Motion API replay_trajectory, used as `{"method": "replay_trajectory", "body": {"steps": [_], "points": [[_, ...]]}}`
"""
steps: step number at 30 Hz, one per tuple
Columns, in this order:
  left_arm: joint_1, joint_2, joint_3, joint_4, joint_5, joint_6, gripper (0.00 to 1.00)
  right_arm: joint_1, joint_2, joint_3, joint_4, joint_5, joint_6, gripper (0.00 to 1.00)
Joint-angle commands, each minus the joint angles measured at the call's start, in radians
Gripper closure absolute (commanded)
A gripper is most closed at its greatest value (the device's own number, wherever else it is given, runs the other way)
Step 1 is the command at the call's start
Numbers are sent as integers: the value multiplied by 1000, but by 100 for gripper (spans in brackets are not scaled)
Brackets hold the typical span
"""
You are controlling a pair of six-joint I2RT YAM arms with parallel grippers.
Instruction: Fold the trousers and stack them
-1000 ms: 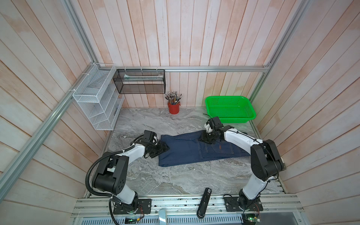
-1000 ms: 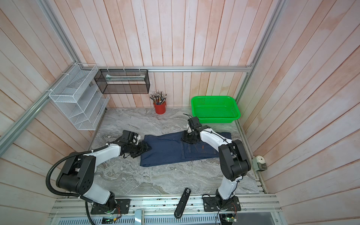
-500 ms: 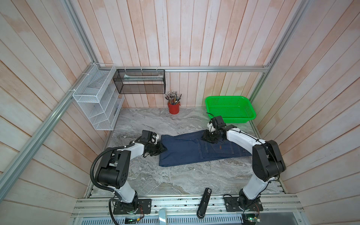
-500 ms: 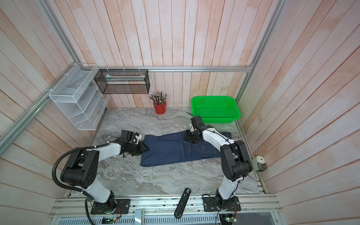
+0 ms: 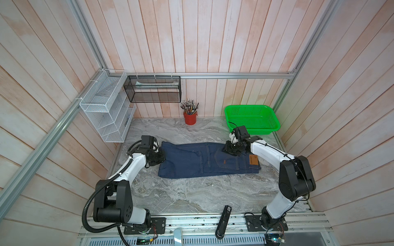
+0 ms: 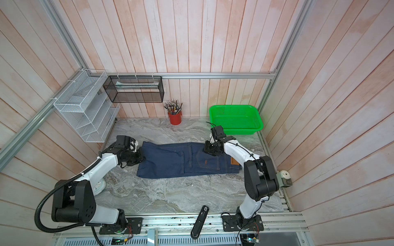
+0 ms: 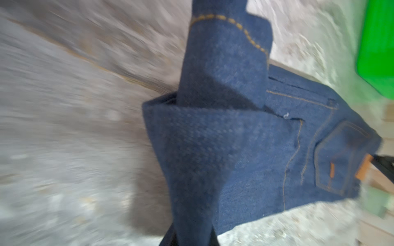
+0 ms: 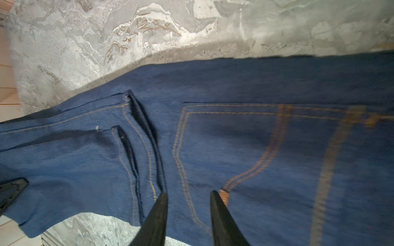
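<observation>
rail [image 5: 191,222] along the near edge, with a black handheld device [image 5: 222,221] lying across it. beyond it is the grey marbled table [image 5: 191,196]. across the middle of the table lie the trousers [image 5: 191,161] — dark blue denim folded into a long flat band, back pocket [image 5: 223,159] facing up and tan waistband patch [image 5: 253,159] at the right end.

left gripper [image 5: 159,158] sits at the left end of that band, clamped tight on the denim. in the blurred left wrist view the cloth rises in a peak from between the fingers [image 7: 168,237], and a hem with tan stitching stands above the rest.

right gripper [image 5: 228,149] is over the far edge of the seat, near the pocket. in the right wrist view its fingers [image 8: 157,213] stand a narrow gap apart, aimed at the denim beside the pocket seam, with flat cloth showing between them. whether the tips touch, i cannot tell.

farther back, a red cup of pens [image 5: 190,119] stands against the wall and a green basket [image 5: 264,131] fills the far right corner. a white wire rack [image 5: 106,110] hangs on the left wall — a black mesh shelf [image 5: 152,89] on the back one.
</observation>
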Motion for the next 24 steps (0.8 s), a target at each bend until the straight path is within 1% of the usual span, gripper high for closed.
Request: {"method": "replay_trajectory", "body": {"steps": [1, 6, 8, 10, 13, 17, 20, 24], "points": [[40, -33, 63, -181, -185, 68, 100, -5, -21, -5, -19, 26, -14, 65], [103, -52, 122, -259, -266, 102, 100, -12, -24, -13, -22, 49, -20, 65], [112, -55, 137, -269, -283, 98, 100, -23, -27, -19, -23, 60, -23, 65], [113, -40, 169, -299, -333, 95, 100, -39, -32, -16, -37, 62, -25, 66], [115, -22, 214, -339, -390, 96, 100, -61, -45, -6, -63, 110, -37, 66], [115, -14, 265, -368, -394, 95, 100, -100, -40, -22, -78, 128, -50, 66], [106, -10, 299, -386, -342, 82, 100, -115, -32, -47, -69, 134, -52, 66], [26, 0, 345, -401, -306, 39, 100, -117, -14, -67, -45, 111, -57, 66]]}}
